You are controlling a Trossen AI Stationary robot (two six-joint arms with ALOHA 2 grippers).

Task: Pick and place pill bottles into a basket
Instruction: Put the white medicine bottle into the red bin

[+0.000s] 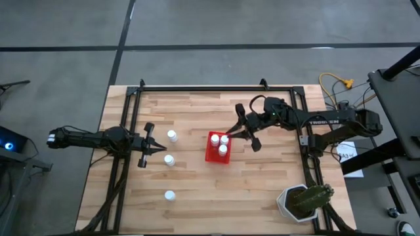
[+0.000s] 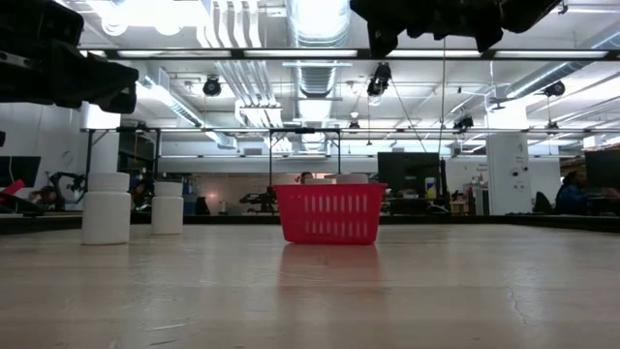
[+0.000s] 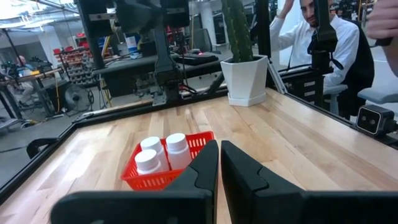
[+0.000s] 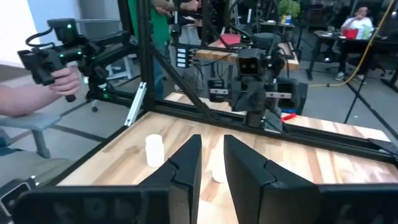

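Observation:
The red basket (image 1: 210, 155) stands mid-table and holds three white pill bottles (image 1: 222, 149); the left wrist view shows them too (image 3: 176, 144). Three more bottles stand on their bases left of it: (image 1: 172, 136), (image 1: 169, 159) and, nearer the front, (image 1: 170, 195). My left gripper (image 1: 163, 149) is shut and empty above the table. It sits between the first two loose bottles and points at the basket (image 3: 158, 179). My right gripper (image 1: 231, 133) hovers at the basket's far right corner, slightly open and empty.
A white pot with a cactus (image 1: 303, 202) stands at the table's near right corner. Black frame rails run along the table's edges. Bare wood lies in front of the basket. A person's hand with a controller (image 4: 59, 68) and a seated person (image 3: 323, 43) show beyond the table.

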